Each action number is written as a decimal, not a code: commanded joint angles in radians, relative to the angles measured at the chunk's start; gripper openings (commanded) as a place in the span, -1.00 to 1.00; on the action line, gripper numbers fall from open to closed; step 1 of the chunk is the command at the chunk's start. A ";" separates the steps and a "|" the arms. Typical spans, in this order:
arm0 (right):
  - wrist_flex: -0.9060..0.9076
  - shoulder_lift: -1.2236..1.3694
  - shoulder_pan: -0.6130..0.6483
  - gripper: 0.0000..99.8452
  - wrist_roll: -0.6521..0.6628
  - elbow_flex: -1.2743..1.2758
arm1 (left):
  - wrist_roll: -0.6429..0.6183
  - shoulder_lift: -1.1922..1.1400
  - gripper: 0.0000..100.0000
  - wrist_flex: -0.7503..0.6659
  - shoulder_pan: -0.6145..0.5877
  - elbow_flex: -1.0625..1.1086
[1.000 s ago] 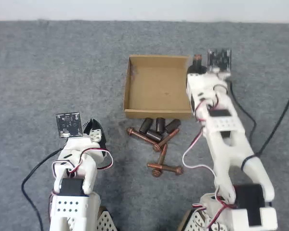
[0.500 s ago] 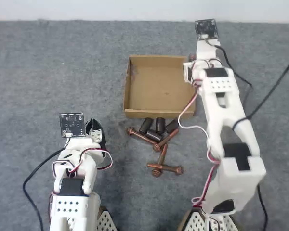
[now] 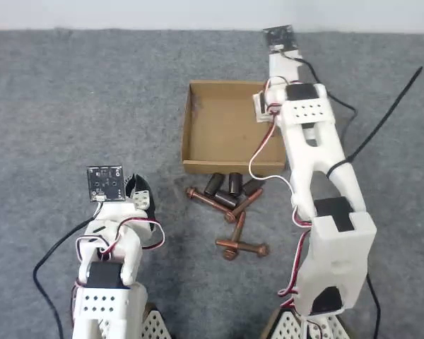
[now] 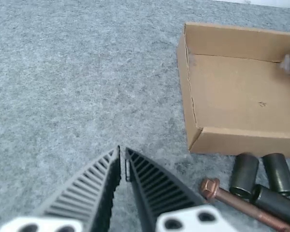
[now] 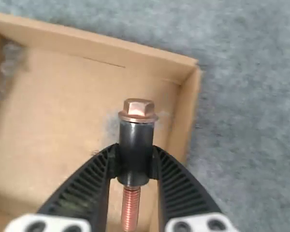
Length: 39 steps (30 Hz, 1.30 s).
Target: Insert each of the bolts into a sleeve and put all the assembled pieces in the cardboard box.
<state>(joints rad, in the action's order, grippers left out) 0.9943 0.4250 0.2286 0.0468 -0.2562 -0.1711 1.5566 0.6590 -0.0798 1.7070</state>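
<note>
My right gripper (image 5: 134, 155) is shut on an assembled piece: a black sleeve (image 5: 134, 144) with a copper bolt (image 5: 137, 110) through it. It hangs over the cardboard box (image 5: 53, 121), near a corner by the box's wall. In the high view the right arm (image 3: 304, 134) stretches over the right side of the box (image 3: 226, 131). Loose bolts (image 3: 244, 247) and black sleeves (image 3: 233, 183) lie in a heap just in front of the box. My left gripper (image 4: 122, 155) is shut and holds nothing, low over the carpet, left of the heap (image 4: 261, 181).
Grey carpet covers the table. The box floor (image 4: 241, 96) is bare in the left wrist view. Cables (image 3: 381, 127) trail from the right arm at the right side. Open carpet lies left of the box and beyond it.
The right arm has swung from beside the box's right wall, forward and leftward, over the box with the assembled piece. The left arm has barely moved.
</note>
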 commanded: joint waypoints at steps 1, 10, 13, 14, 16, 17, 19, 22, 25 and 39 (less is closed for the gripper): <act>0.002 -0.021 0.015 -0.99 -0.032 -0.078 | 0.012 0.018 -0.98 0.003 -0.006 -0.015; 0.051 -0.018 -0.002 -0.99 -0.043 -0.083 | 0.012 0.018 -0.98 0.003 -0.006 -0.015; 0.074 -0.018 -0.005 -0.99 -0.025 -0.083 | 0.012 0.018 -0.98 0.003 -0.006 -0.015; 0.082 -0.018 -0.005 -0.99 -0.025 -0.083 | 0.012 0.018 -0.98 0.003 -0.006 -0.015; 0.091 -0.019 -0.005 -0.99 -0.025 -0.084 | 0.012 0.018 -0.98 0.003 -0.006 -0.015; 0.096 -0.019 -0.005 -0.99 -0.025 -0.084 | 0.012 0.018 -0.98 0.003 -0.006 -0.015; 0.096 -0.019 -0.005 -0.99 -0.025 -0.084 | 0.012 0.018 -0.98 0.005 -0.006 -0.015; 0.096 -0.019 -0.005 -0.99 -0.025 -0.084 | 0.012 0.018 -0.98 0.005 -0.006 -0.015; 0.096 -0.019 -0.013 -0.99 -0.025 -0.084 | 0.012 0.018 -0.98 0.005 -0.006 -0.015; 0.156 -0.085 -0.048 -0.94 0.006 -0.084 | 0.012 0.017 -0.98 0.005 -0.006 -0.015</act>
<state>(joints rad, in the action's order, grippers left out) 1.1400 0.4388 0.2133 0.0376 -0.2839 -0.1711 1.5566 0.6590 -0.0798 1.7070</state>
